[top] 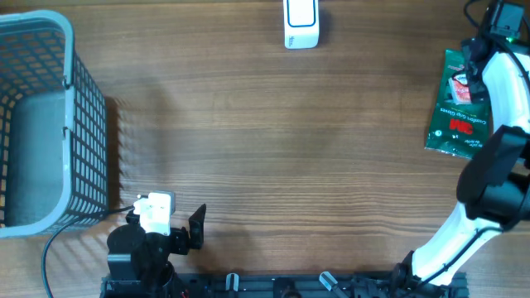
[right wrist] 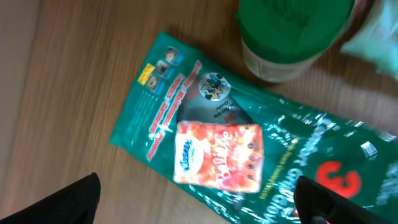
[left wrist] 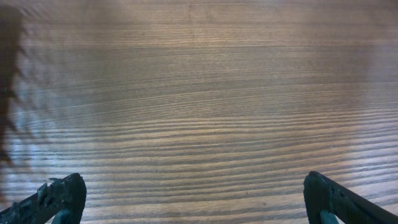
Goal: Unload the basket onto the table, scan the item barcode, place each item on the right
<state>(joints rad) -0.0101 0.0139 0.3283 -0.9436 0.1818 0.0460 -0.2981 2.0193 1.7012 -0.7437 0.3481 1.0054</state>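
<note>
1. Brown wood-grain table (top: pixel 248 124) fills the overhead view, and its boards run left to right.
2. At the right edge of the table lies a green packet (right wrist: pixel 298 155), flat and printed side up, with white lettering and a red mark near one end.
3. An orange tissue pack (right wrist: pixel 217 155) lies flat on top of the green packet, roughly at its middle, label up. No barcode can be made out on either item.
4. The right gripper (right wrist: pixel 196 186) hangs over both items with its jaws spread wide. Its fingers (right wrist: pixel 68 202) show at the two lower corners of the wrist view with the tissue pack between them, and nothing is held.
5. Just beyond the packet in the right wrist view stands a tub with a green lid (right wrist: pixel 295 31). It looks to be touching the packet's edge or nearly so.
6. A white scanner (top: pixel 301 23) sits at the far edge of the table near the middle, well apart from the packet.
7. The left gripper (left wrist: pixel 193 186) rests at the near left over bare wood, jaws wide and empty.
8. A grey wire basket (top: pixel 87 141) stands at the far left, near the left arm.
</note>
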